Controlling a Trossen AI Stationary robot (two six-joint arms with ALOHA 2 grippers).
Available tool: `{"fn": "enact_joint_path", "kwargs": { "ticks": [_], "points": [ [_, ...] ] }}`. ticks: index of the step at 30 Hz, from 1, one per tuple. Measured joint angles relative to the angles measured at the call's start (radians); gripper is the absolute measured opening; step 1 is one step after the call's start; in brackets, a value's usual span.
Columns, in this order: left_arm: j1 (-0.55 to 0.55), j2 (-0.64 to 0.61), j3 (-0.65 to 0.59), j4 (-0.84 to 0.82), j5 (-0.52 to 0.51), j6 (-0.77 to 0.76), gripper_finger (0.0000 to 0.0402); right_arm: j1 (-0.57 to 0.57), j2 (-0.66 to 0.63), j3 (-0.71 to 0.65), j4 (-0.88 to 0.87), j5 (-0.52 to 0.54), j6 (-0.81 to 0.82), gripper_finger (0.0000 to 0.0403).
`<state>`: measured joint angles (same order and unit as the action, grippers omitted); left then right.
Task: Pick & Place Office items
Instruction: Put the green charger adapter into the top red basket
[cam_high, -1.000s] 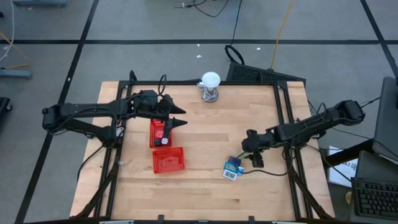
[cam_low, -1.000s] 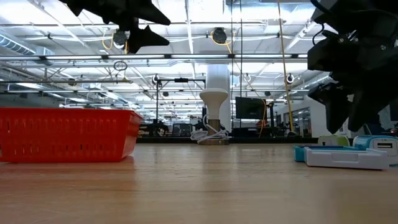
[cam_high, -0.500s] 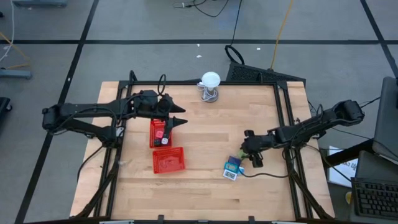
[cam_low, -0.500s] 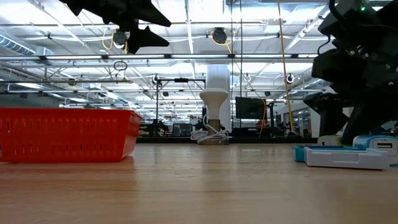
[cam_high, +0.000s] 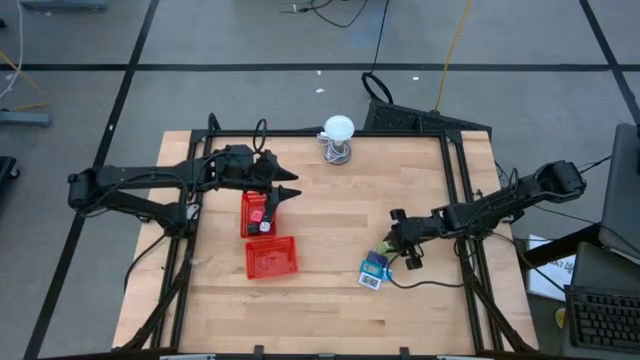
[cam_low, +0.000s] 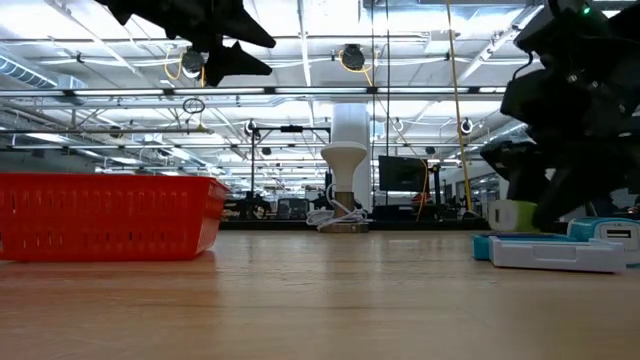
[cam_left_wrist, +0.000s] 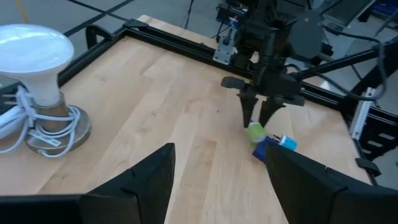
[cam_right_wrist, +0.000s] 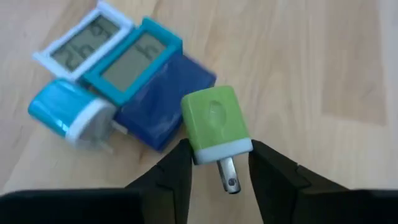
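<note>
Right wrist view shows the right gripper (cam_right_wrist: 219, 168) clenched on a green plug adapter (cam_right_wrist: 215, 126), its long axis running away from the fingers and its metal prongs pointing back between them. It hangs just beside the blue and teal items (cam_right_wrist: 118, 81) on the table (cam_high: 330, 200). The left gripper (cam_high: 288, 192) hovers open over the red tray (cam_high: 257, 214), whose contents are hard to make out.

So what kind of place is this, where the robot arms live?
Probably a big robot lab or workshop: a wooden table in a black frame, high ceiling lights and pipes behind, and cables on the grey floor.
</note>
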<state>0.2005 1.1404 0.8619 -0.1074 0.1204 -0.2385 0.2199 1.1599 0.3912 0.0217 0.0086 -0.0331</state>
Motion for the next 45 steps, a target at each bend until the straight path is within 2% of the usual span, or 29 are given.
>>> {"fn": "enact_joint_path", "kwargs": {
  "ticks": [10, 18, 24, 31, 35, 38, 42, 45],
  "points": [
    [-0.011, 0.037, -0.001, 0.061, -0.046, -0.028, 0.0265, -0.040, -0.007, 0.071, 0.032, 0.247, -0.229, 0.0120],
    [-0.061, 0.222, -0.001, 0.300, -0.046, 0.030, 0.0278, -0.120, -0.007, 0.082, 0.232, 0.365, -0.419, 0.0120],
    [-0.088, 0.371, -0.001, 0.476, -0.044, 0.149, 0.0273, -0.166, -0.007, 0.083, 0.450, 0.317, -0.450, 0.0120],
    [-0.145, 0.514, -0.001, 0.709, -0.051, 0.410, 0.0262, -0.199, -0.004, 0.083, 0.483, 0.276, -0.391, 0.0120],
    [-0.175, 0.562, -0.001, 0.797, -0.178, 0.527, 0.0250, -0.201, 0.000, 0.083, 0.484, 0.275, -0.374, 0.0120],
    [-0.178, 0.579, -0.001, 0.819, -0.258, 0.545, 0.0242, -0.201, 0.000, 0.083, 0.489, 0.274, -0.372, 0.0120],
    [-0.166, 0.576, 0.000, 0.821, -0.253, 0.508, 0.0233, -0.199, 0.000, 0.083, 0.524, 0.264, -0.371, 0.0120],
    [-0.169, 0.578, 0.024, 0.790, -0.251, 0.502, 0.0233, -0.199, 0.000, 0.083, 0.542, 0.205, -0.371, 0.0120]
  ]
}}
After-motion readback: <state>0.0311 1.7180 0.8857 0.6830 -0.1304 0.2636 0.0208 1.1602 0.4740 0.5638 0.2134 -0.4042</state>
